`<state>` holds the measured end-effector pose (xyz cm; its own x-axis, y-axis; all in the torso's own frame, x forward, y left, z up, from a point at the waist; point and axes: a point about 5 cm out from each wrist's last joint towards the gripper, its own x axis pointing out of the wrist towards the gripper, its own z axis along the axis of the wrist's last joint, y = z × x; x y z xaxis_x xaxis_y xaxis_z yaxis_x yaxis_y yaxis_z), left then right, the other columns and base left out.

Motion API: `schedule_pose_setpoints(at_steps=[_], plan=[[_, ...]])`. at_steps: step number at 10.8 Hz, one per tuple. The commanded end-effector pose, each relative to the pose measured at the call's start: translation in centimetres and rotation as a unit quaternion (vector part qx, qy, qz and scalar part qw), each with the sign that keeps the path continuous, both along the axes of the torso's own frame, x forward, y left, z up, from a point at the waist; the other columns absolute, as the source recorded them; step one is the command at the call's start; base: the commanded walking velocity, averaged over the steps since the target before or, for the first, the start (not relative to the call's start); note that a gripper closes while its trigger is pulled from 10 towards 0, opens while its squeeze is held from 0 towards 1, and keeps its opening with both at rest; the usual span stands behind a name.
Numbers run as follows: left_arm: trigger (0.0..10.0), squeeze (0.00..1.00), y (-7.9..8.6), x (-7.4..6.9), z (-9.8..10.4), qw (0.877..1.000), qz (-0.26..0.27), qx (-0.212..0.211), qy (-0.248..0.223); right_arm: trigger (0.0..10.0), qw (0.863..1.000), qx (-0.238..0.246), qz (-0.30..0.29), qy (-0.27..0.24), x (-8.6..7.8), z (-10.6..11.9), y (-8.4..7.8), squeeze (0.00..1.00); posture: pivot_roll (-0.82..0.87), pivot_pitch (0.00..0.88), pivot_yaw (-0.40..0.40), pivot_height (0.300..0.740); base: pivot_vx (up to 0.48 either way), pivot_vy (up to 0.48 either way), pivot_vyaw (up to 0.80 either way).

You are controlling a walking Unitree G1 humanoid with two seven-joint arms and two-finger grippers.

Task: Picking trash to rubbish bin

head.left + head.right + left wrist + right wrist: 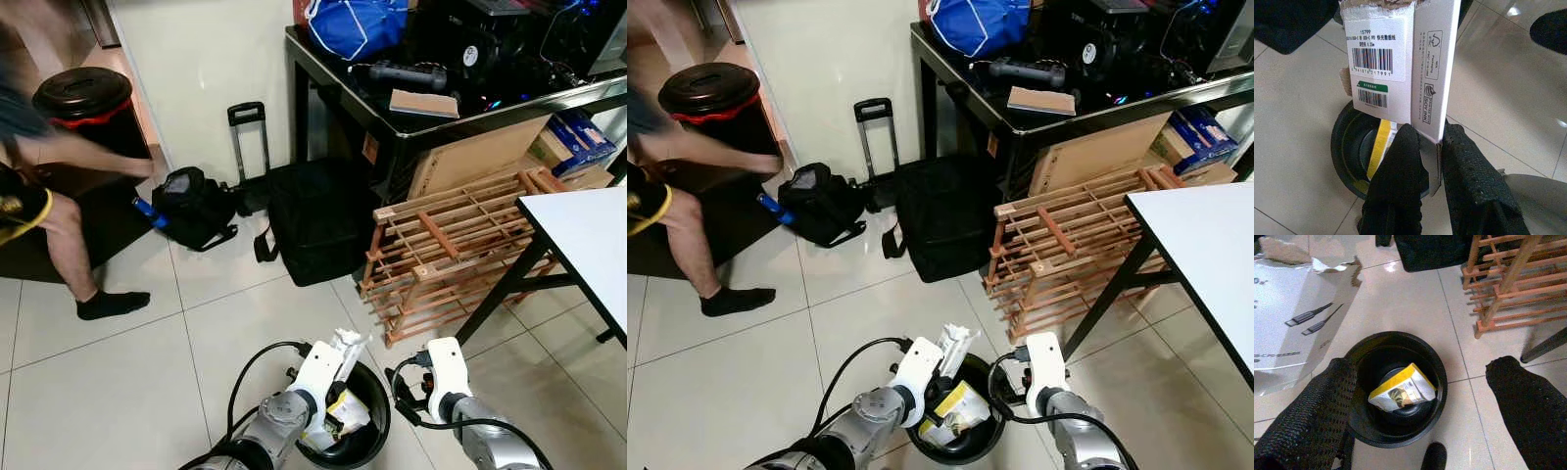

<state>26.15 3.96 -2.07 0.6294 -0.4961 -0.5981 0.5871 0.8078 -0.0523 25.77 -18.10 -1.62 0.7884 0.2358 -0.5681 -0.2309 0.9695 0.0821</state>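
Now my left gripper (1422, 147) pinches a torn box (1400, 54) upright, directly over the bin (1396, 387). My right gripper (1420, 396) hangs beside the bin, jaws wide, empty.

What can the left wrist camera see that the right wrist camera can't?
Left wrist view alone: the barcode label on the white box, pinched between the left gripper jaws. Right wrist view alone: the wooden rack, the cable pictures printed on that box, and the right gripper with its jaws wide apart. Both: the black bin on the tiled floor, with a yellow packet inside.
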Motion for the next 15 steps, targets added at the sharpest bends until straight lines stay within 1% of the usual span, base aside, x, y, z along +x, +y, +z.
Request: schedule_pose_setpoints(at_steps=[1, 2, 3, 4, 5, 8, 11, 12, 13, 15], plan=[[10.0, 0.00, -0.9, -0.4, 0.0, 1.000, -0.010, -0.008, 0.013, 10.0, 1.000, -0.008, -0.010, -0.002, -0.2, 0.1, -0.5, 0.00, -0.17, 0.156, 0.027, 0.740, 0.000, 0.000, 0.00], [10.0, 0.00, -1.3, -0.4, 0.0, 1.000, -0.011, -0.016, 0.018, 10.0, 1.000, -0.008, -0.011, -0.002, -0.2, 0.0, -0.6, 0.00, -0.17, 0.157, 0.029, 0.740, 0.000, 0.000, 0.00], [10.0, 0.00, -1.9, -0.5, 0.2, 0.999, -0.026, -0.018, 0.016, 10.0, 1.000, -0.007, -0.012, -0.002, -0.2, 0.0, -0.5, 0.00, -0.17, 0.157, 0.030, 0.740, 0.000, 0.000, 0.00], [10.0, 0.00, -2.3, -0.8, 0.1, 0.999, -0.039, -0.009, 0.015, 10.0, 1.000, -0.005, -0.012, -0.005, 0.0, 0.1, -0.3, 0.00, -0.18, 0.156, 0.032, 0.740, 0.000, 0.000, 0.00], [10.0, 0.00, -2.3, -0.9, 0.0, 0.999, -0.038, -0.003, 0.012, 10.0, 1.000, -0.001, -0.018, -0.017, 0.3, 0.5, -0.1, 0.00, -0.18, 0.156, 0.033, 0.740, 0.000, 0.000, 0.00], [10.0, 0.00, -2.4, -0.9, 0.1, 0.999, -0.041, -0.002, 0.009, 10.0, 0.999, 0.000, -0.019, -0.026, 0.6, 0.9, -0.3, 0.00, -0.19, 0.155, 0.036, 0.740, 0.000, 0.000, 0.00], [10.0, 0.00, -3.2, -0.8, 0.5, 0.998, -0.062, -0.002, -0.005, 10.0, 0.999, 0.001, -0.017, -0.027, 0.6, 0.9, -0.1, 0.00, -0.19, 0.151, 0.037, 0.740, 0.000, 0.000, 0.00], [10.0, 0.23, -3.2, -0.8, 0.5, 0.998, -0.063, -0.001, -0.006, 10.0, 1.000, 0.000, -0.017, -0.026, 0.6, 0.9, -0.1, 0.00, -0.19, 0.149, 0.037, 0.740, 0.000, 0.000, 0.00], [10.0, 1.00, -3.1, -0.7, 0.5, 0.998, -0.064, 0.002, -0.008, 10.0, 1.000, 0.001, -0.016, -0.026, 0.6, 0.9, 0.0, 0.00, -0.19, 0.149, 0.039, 0.740, 0.000, 0.000, 0.00], [10.0, 1.00, -3.0, -0.7, 0.5, 0.998, -0.064, 0.005, -0.010, 10.0, 1.000, 0.003, -0.015, -0.027, 0.6, 0.9, 0.2, 0.00, -0.19, 0.146, 0.041, 0.740, 0.000, 0.000, 0.00]])
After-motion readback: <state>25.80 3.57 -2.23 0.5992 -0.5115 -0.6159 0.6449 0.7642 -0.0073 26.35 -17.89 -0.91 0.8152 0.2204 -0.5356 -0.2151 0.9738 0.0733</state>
